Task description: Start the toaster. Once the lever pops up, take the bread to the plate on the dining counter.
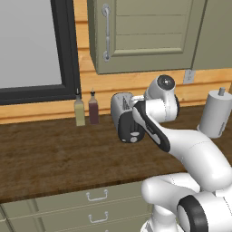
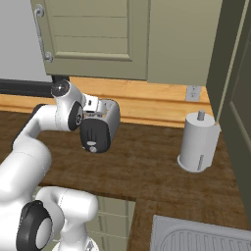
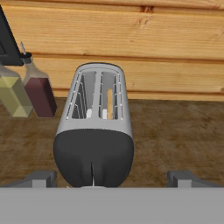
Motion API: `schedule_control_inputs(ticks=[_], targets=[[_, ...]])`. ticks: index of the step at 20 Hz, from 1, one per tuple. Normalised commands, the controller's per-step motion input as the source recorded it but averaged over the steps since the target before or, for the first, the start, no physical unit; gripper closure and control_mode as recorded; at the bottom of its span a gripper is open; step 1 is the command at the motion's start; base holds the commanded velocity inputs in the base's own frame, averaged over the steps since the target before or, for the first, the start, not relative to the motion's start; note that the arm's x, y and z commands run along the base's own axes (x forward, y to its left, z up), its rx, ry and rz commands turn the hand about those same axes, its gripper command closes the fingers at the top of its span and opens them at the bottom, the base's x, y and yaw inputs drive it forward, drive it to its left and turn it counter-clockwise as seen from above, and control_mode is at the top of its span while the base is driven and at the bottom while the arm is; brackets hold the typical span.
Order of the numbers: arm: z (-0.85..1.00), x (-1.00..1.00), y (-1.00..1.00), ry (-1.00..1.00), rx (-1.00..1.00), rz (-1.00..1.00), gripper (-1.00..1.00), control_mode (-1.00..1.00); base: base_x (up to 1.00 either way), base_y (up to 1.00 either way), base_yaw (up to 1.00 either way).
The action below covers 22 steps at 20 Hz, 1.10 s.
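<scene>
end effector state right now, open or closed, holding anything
End effector: open, holding nothing; its fingertips stand wide apart on either side of the toaster's black end.

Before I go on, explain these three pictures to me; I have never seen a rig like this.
This is a white robot arm on a rolling base, in a rendered kitchen. Two pictures come from cameras on the base, behind the arm to its left and right. The third comes from a camera on the hand, looking along the gripper, whose two dark fingertips stand wide apart, holding nothing.

On the wood counter stands the toaster, silver with a black end panel. A tan slice, the bread, sits in its right slot. Beside it are two bottles, one yellowish, one dark red. Farther right stands a paper-towel roll. The hand hovers just in front of the toaster's black end.
</scene>
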Motion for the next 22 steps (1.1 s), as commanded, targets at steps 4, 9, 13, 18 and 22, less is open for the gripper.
schedule_control_inputs(ticks=[4,9,13,18,22], targets=[[0.00,0.00,0.00,0.00,0.00,0.00,-1.00,-1.00,0.00,0.00,0.00],[0.00,0.00,0.00,0.00,0.00,0.00,-1.00,-1.00,0.00,0.00,0.00],[0.00,0.00,0.00,0.00,0.00,0.00,-1.00,-1.00,0.00,0.00,0.00],[0.00,0.00,0.00,0.00,0.00,0.00,-1.00,-1.00,0.00,0.00,0.00],[0.00,0.00,0.00,0.00,0.00,0.00,-1.00,-1.00,0.00,0.00,0.00]])
